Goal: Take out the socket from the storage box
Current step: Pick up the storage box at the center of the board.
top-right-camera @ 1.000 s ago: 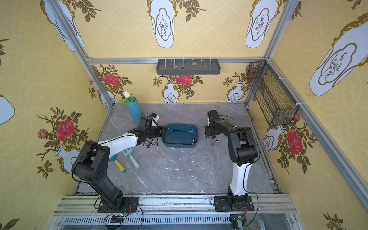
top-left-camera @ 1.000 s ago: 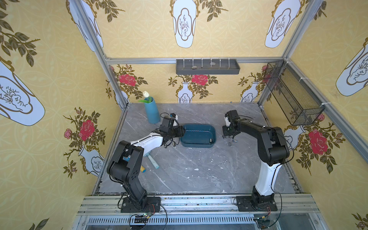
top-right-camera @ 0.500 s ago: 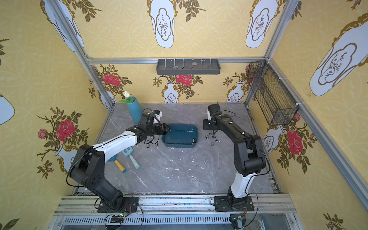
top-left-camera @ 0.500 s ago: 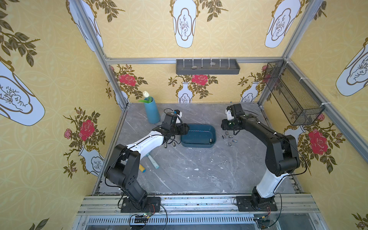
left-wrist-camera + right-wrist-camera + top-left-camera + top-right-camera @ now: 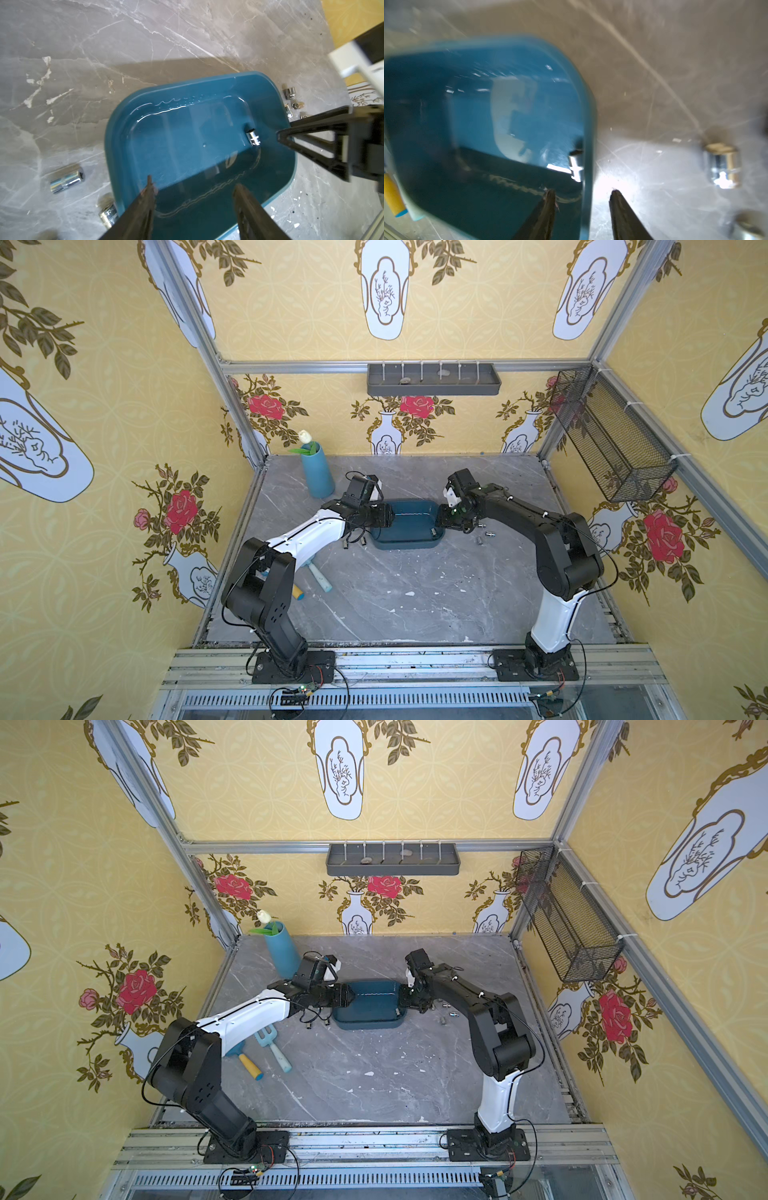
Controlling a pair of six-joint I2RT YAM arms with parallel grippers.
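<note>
One socket (image 5: 252,137) left in the storage box (image 5: 128,116), lying on its side on the floor at the end wall nearest the right arm, hard against the base of that wall. Same socket in the right wrist view (image 5: 576,167), tucked just inside the rim. Rest of the box floor bare.

Right gripper (image 5: 581,194) closest: jaws parted, nothing between them, straddling the rim near the socket, one fingertip (image 5: 549,197) inside the box and the other outside on the counter (image 5: 654,83). Left gripper (image 5: 194,186) over the opposite end of the box, jaws also released and empty, well apart from the socket.

Best handled by the right gripper: shift sideways so both tips clear the rim and drop inside, then close across the socket's round body, not its ends (chrome, likely to slip or roll). Wall contact leaves little room for the outer tip, so probably nudge the socket inward first. Slow lift, straight up over the rim. Light box may slide; left gripper could brace it.

Outward: loose sockets (image 5: 290,93) already on the counter beyond that end, two more (image 5: 67,181) by the left side.
</note>
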